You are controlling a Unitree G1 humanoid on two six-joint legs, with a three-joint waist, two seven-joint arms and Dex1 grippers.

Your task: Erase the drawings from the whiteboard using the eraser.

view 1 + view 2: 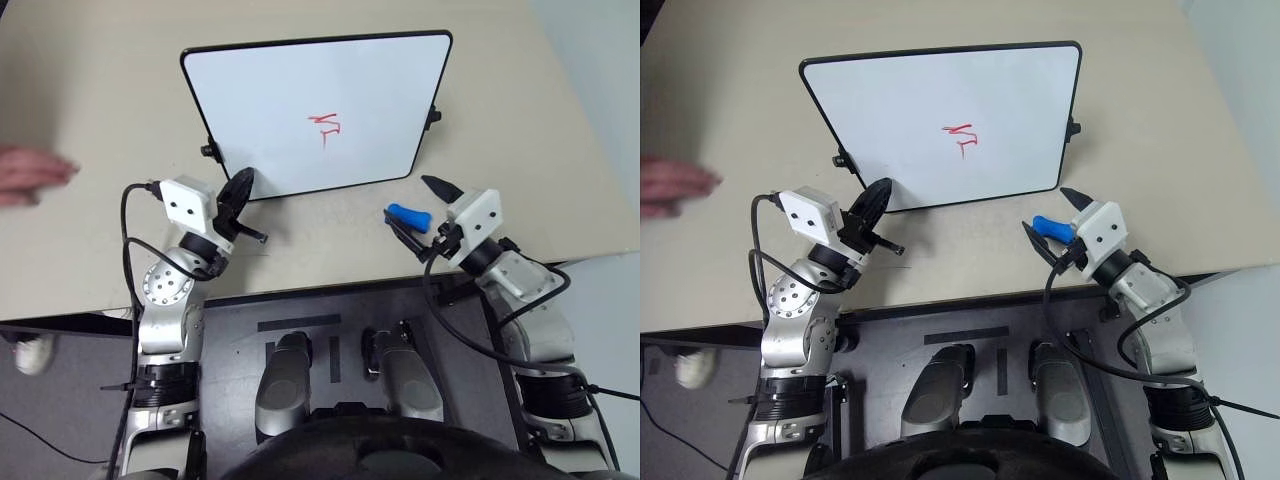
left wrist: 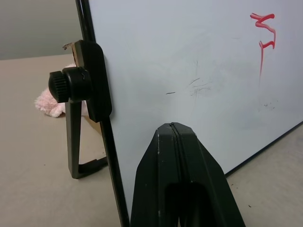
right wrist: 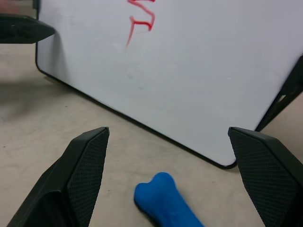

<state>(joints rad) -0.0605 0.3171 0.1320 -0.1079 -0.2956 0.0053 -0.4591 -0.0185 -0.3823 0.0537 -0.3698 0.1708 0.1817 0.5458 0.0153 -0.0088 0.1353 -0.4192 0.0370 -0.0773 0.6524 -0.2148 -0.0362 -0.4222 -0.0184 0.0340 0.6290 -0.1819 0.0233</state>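
Person's hand [image 1: 30, 175]: at the far left I saw a hand moving over the desk [image 1: 100, 100], well apart from the board and blurred.
Left hand [image 1: 240, 190]: I had it raised at the whiteboard's lower left corner. In the left wrist view its two black fingers [image 2: 182, 179] were pressed together, tip to tip, with nothing between them, pointing at the board face just beside the frame.
Whiteboard [image 1: 330, 90]: it stood tilted on the desk between my two arms, a white face in a thin black frame with rounded corners. A black knob [image 2: 71, 85] and a stand leg sat on its left edge, and another knob [image 1: 433, 116] on the right edge.
Drawings [image 1: 325, 126]: I saw a few thin red angular strokes a little right of the board's middle. Faint grey smudges [image 2: 199, 85] marked the white near the lower left.
Eraser [image 1: 408, 215]: the small blue bone-shaped piece lay on the desk just in front of the board's lower right corner, apart from the frame.
Right hand [image 1: 417, 213]: I had its fingers [image 3: 85, 165] spread wide, one on either side of the eraser. Neither finger touched it as far as I could tell.
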